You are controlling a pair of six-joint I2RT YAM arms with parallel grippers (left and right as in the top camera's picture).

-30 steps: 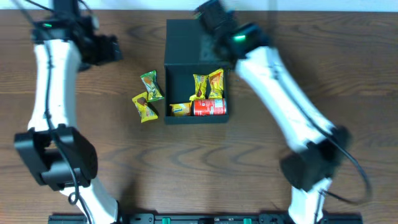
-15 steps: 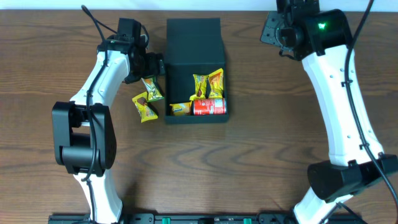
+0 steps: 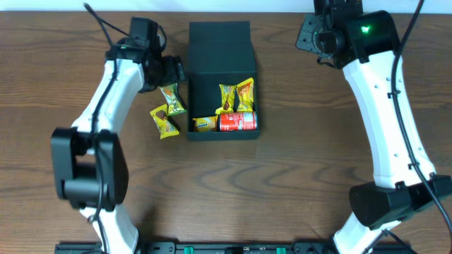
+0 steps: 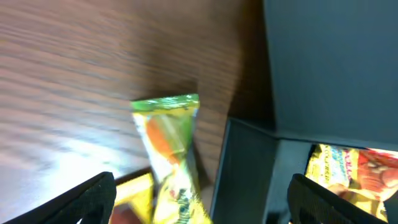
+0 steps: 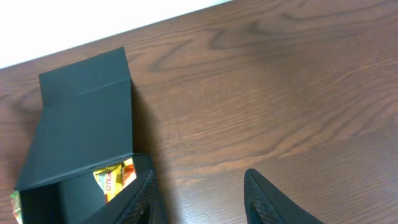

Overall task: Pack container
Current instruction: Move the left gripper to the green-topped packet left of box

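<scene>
Left wrist view: our left tool hangs wide and empty over a crinkled green-and-yellow snack packet on the brown wooden bench, just beside the matte black square container, apparently lined up to grasp it. Our right tool, only part open, hovers clear of that container.

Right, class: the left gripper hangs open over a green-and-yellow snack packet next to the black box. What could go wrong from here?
1. The open left gripper spans both the green-and-yellow foil snack packet and the side wall of the matte black box container; closing could pinch or shove the wall instead.
2. A second yellow foil packet lies close beside the first, so it might get dragged or grabbed too.
</scene>
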